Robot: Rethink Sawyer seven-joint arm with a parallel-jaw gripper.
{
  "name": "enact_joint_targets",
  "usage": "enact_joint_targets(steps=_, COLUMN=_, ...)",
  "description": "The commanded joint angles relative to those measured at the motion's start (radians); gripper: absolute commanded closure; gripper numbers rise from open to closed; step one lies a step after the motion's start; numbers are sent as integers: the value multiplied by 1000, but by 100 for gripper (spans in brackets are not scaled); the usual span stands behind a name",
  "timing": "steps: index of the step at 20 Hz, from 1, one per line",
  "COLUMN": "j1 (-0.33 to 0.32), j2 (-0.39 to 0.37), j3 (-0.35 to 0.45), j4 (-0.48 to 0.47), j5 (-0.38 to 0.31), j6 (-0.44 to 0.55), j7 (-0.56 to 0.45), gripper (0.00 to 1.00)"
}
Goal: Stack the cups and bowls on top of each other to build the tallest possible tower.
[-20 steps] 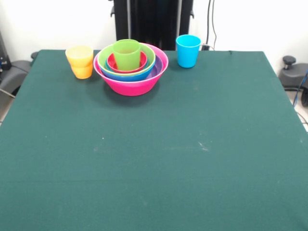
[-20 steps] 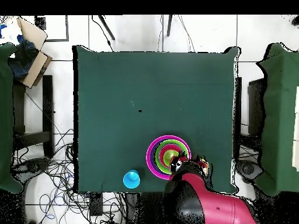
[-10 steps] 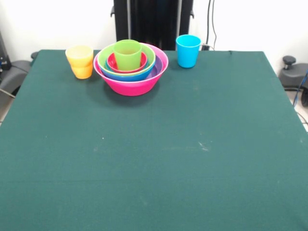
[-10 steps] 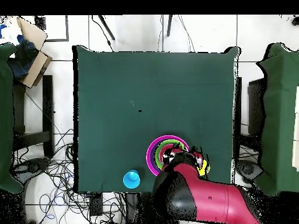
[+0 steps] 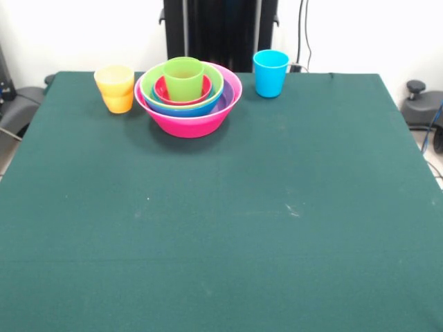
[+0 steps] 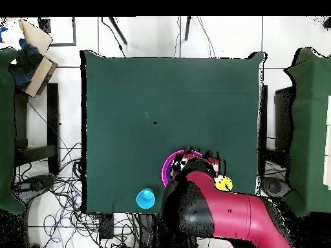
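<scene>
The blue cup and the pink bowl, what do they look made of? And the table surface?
The blue cup and pink bowl look like glossy moulded plastic: saturated colour, soft highlights on smooth walls. The table seems covered in matte dark green cloth, without shine, though felt or fabric is unclear.

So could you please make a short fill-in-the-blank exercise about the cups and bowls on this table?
1. The green cup stands inside the small ____ bowl.
2. The widest piece of the stack is the ____ bowl.
3. The yellow cup sits on top of an ____ cup.
4. The ____ cup stands alone on the green table.

Missing words: red; pink; orange; blue
</scene>
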Motion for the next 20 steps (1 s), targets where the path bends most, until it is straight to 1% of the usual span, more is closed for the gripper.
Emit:
enact_joint_targets(steps=1, j1=-33, j2=-4, j3=137, j4=-36, j5=83, j6=175, j7=-210, gripper=0)
enact_joint_targets(steps=3, j1=-54, j2=-6, j3=172, j4=-63, j5=121, j6=205, j7=-238, gripper=0)
enact_joint_targets(steps=6, j1=-70, j2=8, j3=210, j4=-119, j5=138, j6=253, j7=-255, gripper=0)
enact_joint_targets(steps=9, j1=-58, j2=48, j3=218, j4=-219, j5=114, j6=355, j7=-231, gripper=0)
enact_joint_targets(steps=12, j1=-43, j2=85, j3=225, j4=-292, j5=86, j6=418, j7=-200, gripper=0)
enact_joint_targets(steps=13, j1=-38, j2=98, j3=226, j4=-312, j5=77, j6=429, j7=-189, gripper=0)
enact_joint_targets(steps=16, j1=-25, j2=116, j3=228, j4=-325, j5=59, j6=423, j7=-161, gripper=0)
enact_joint_targets(steps=18, j1=1, j2=126, j3=216, j4=-337, j5=28, j6=420, j7=-115, gripper=0)
enact_joint_targets(steps=19, j1=25, j2=123, j3=206, j4=-338, j5=13, j6=424, j7=-80, gripper=0)
enact_joint_targets(steps=20, j1=40, j2=119, j3=200, j4=-335, j5=12, j6=429, j7=-58, gripper=0)
